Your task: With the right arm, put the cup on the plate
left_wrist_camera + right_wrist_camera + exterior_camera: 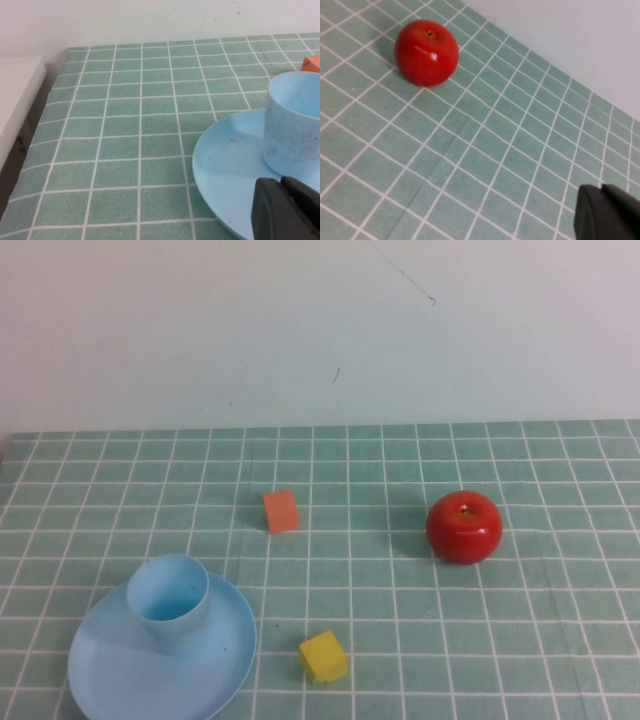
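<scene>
The light blue cup point(170, 602) stands upright on the light blue plate point(215, 665) at the table's front left, toward the plate's far side. It also shows in the left wrist view point(295, 125), on the plate point(230, 165). Neither arm shows in the high view. My left gripper point(281, 187) is shut and empty, well above the table, short of the plate's near edge. My right gripper point(601, 192) is shut and empty above bare tablecloth, well away from the cup.
A red apple point(464, 526) sits at the right middle, also in the right wrist view point(426, 52). An orange cube point(281, 511) lies at the centre. A yellow cube point(324, 656) lies just right of the plate. A green checked cloth covers the table.
</scene>
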You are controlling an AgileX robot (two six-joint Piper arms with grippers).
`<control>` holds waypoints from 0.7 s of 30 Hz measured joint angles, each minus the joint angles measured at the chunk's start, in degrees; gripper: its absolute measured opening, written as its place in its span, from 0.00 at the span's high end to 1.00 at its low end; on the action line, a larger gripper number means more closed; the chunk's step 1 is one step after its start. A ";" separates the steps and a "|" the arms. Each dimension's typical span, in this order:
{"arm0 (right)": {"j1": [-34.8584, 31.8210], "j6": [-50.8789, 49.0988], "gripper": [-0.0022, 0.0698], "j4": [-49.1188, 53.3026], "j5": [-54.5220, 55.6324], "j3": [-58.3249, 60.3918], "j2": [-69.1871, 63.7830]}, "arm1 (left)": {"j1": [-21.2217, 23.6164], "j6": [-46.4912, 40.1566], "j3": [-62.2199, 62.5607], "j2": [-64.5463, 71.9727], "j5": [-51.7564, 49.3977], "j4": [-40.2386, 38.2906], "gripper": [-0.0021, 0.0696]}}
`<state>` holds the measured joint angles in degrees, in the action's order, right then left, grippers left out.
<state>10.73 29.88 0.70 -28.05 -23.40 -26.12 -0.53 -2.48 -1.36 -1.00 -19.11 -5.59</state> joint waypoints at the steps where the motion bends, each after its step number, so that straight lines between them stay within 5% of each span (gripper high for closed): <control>1: 0.00 -1.62 0.97 0.00 -1.16 0.83 2.84 | 0.00 0.00 0.00 0.00 0.00 0.00 0.98; 10: 0.00 -8.39 0.97 0.00 -10.68 2.12 17.46 | 0.00 0.11 0.00 0.00 0.00 0.00 0.98; 21: 0.00 -8.56 0.97 -0.70 -11.22 2.20 18.62 | 0.00 0.11 0.00 0.00 0.00 0.00 0.98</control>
<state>10.73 21.32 0.00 -39.28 -21.20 -7.50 -0.53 -2.37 -1.36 -1.00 -19.11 -5.59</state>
